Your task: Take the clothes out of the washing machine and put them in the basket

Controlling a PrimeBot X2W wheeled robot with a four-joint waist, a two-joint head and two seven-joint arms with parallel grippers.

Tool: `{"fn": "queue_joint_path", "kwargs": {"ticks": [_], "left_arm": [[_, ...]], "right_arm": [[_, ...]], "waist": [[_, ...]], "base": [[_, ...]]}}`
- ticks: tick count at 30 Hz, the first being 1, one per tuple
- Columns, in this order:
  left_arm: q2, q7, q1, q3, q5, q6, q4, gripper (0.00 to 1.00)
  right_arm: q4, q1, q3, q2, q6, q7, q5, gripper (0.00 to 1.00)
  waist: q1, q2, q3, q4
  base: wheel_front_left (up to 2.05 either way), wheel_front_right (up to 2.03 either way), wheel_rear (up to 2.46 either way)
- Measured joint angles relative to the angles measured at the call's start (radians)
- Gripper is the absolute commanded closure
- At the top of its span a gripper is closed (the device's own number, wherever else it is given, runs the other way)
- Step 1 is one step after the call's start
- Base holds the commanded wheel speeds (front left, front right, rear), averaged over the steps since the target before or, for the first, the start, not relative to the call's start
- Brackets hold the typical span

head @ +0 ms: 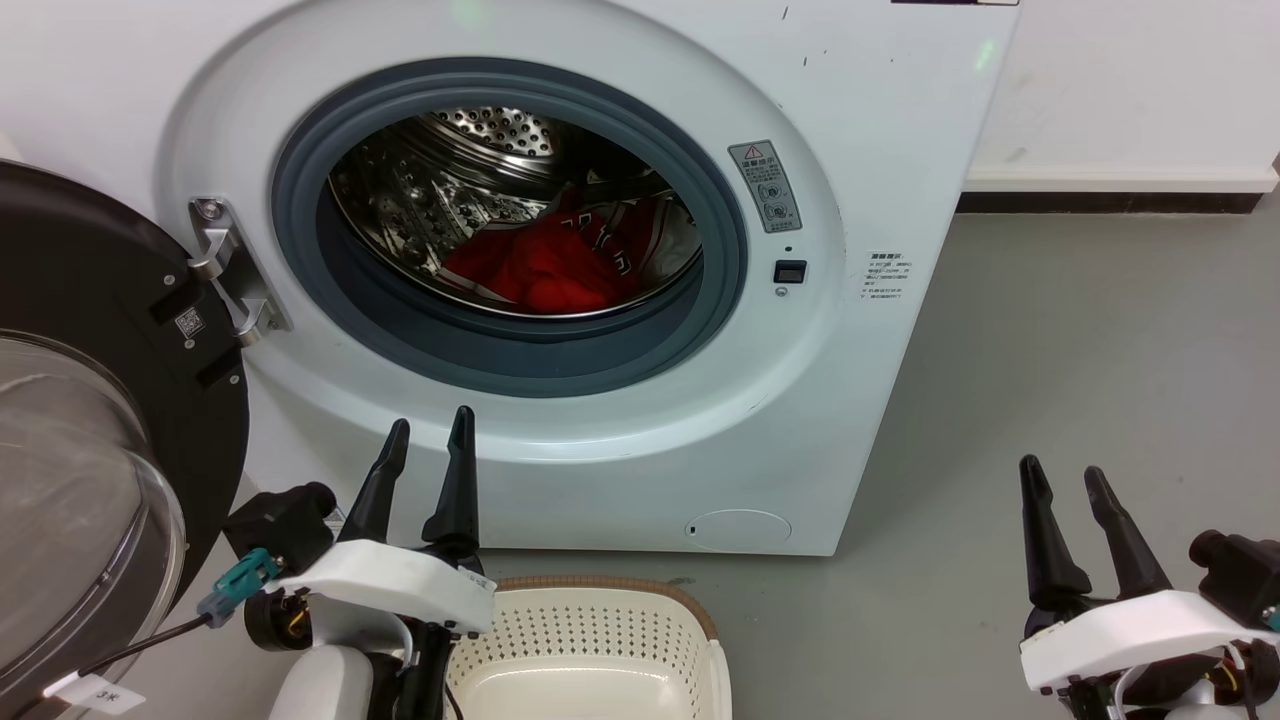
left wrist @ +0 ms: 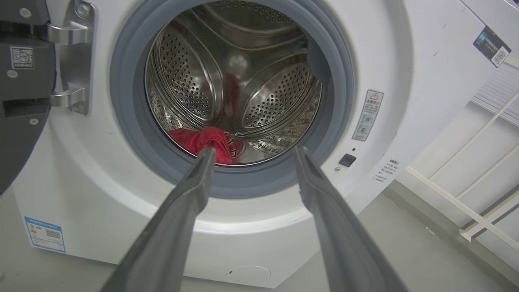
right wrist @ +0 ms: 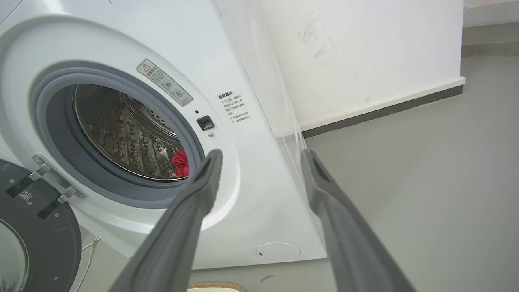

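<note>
A red jersey [head: 545, 265] lies inside the open washing machine [head: 880, 120]. The left gripper [head: 431, 420] and right gripper [head: 1062, 468] hover outside, fingers parted, empty.

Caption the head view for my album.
Both open, the left gripper and right gripper face the washing machine; red jersey in its drum, basket below.

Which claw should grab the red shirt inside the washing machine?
The left. The open left claw sits right below the round grey-rimmed porthole of the big white washing machine, pointing at the crumpled bright red jersey. The open right claw hangs off beside the machine, over grey floor.
</note>
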Motion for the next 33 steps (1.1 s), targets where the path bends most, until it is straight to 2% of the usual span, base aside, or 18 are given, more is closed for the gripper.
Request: {"fn": "queue_joint_path", "kwargs": {"ticks": [33], "left_arm": [[0.001, -0.076, -0.035, -0.034, 0.315, 0.019, 0.068, 0.00]], "right_arm": [[-0.009, 0.007, 0.000, 0.000, 0.000, -0.031, -0.314, 0.00]], "waist": [[-0.0001, 0.0000, 0.005, 0.006]], "base": [[0.00, 0.00, 0.00]]}}
